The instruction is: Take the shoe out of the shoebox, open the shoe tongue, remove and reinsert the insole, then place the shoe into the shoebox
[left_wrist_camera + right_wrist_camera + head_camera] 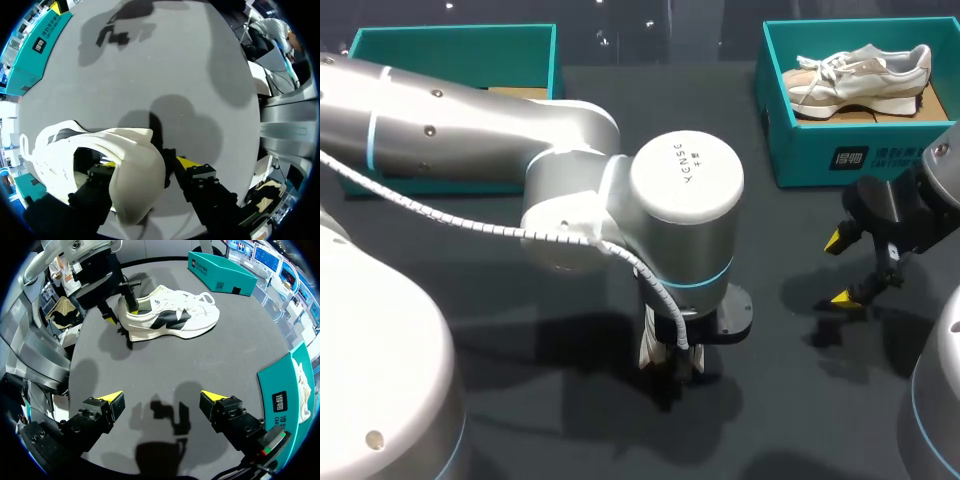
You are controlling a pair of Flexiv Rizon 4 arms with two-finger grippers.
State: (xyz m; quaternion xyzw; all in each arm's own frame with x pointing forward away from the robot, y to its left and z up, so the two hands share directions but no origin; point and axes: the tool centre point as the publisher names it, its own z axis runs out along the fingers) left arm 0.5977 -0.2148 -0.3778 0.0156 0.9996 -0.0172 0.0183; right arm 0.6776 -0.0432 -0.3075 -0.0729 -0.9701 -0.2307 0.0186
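Observation:
A white shoe (170,315) with dark side patches lies on its sole on the dark table, clear of the boxes. My left gripper (145,165) stands over its heel (137,175), one finger inside the opening and the other outside behind the heel. The right wrist view shows a small gap at the outer finger (107,315), so the gripper is open. In the head view my left wrist (685,190) hides the shoe. My right gripper (162,400) hangs open and empty over bare table, well short of the shoe, also seen in the head view as the right gripper (845,270).
A teal shoebox (860,150) at the back right holds a beige shoe (860,75). A second teal box (450,50) stands at the back left, partly behind my left arm. Bare tabletop lies between the two grippers.

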